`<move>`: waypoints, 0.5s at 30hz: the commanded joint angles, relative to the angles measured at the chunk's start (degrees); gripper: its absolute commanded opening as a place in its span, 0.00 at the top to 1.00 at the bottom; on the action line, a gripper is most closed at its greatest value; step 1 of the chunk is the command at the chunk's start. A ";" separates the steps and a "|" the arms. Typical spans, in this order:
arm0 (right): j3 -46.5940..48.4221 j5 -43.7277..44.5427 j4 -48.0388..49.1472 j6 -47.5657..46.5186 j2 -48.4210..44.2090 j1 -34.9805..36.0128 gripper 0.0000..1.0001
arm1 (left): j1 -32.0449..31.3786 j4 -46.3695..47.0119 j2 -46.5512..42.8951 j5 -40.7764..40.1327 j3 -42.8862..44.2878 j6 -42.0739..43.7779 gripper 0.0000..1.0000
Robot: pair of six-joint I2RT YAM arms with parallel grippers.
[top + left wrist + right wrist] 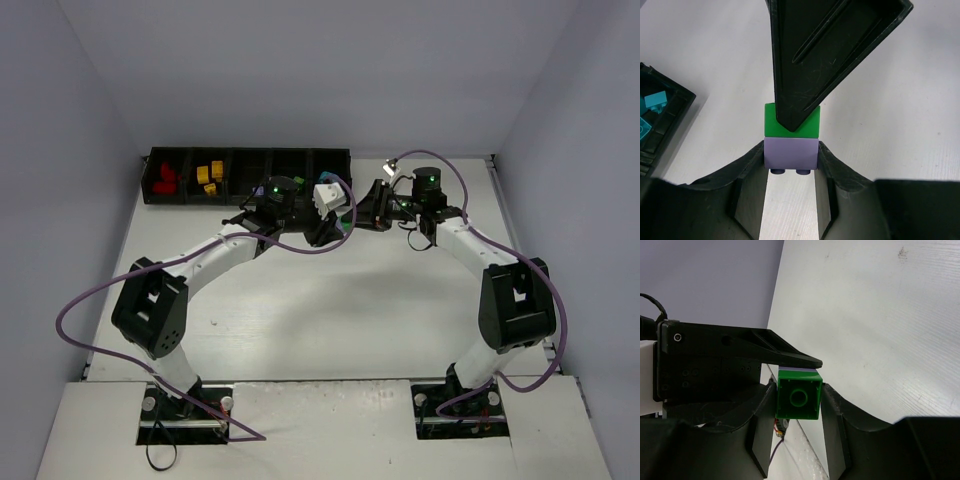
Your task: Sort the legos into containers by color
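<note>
My left fingers (754, 165) pinch the lilac lego (791, 154), my right fingers (834, 407) the green lego (799, 399) stacked at its 3 o'clock (near the right end of the tray (240, 152)). I'd pull apart along that 3-to-9 axis.

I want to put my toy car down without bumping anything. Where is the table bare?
The wide white table between the left arm and right arm is bare, and the strip between left arm and wall. Crowded: beside the tray, where left gripper and right gripper pinch one green-and-lilac brick.
</note>
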 commanded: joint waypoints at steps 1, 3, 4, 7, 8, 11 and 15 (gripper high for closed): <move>2.23 -2.14 2.25 -0.48 -2.90 0.63 0.67 | 0.27 3.25 -0.93 0.55 3.01 0.74 0.92; 2.41 -2.32 2.33 -0.48 -2.90 0.72 0.74 | 0.36 3.17 -1.01 0.55 3.10 0.75 0.92; 2.41 -2.40 2.25 -0.48 -2.81 0.72 0.76 | 0.36 3.25 -0.93 0.55 3.10 0.66 0.92; 2.41 -2.49 2.33 -0.65 -2.81 0.72 0.88 | 0.36 3.26 -0.93 0.37 3.10 0.66 0.92; 2.32 -2.49 2.16 -0.83 -2.81 0.72 0.93 | 0.36 3.17 -1.01 0.20 3.01 0.74 0.93; 1.97 -2.23 2.25 -1.00 -2.98 -0.07 1.00 | 0.45 3.08 -1.10 0.55 2.05 0.57 1.00; 2.14 -2.49 2.16 -1.62 -3.42 -1.39 1.00 | 0.54 3.17 -2.06 1.34 -0.15 0.92 1.00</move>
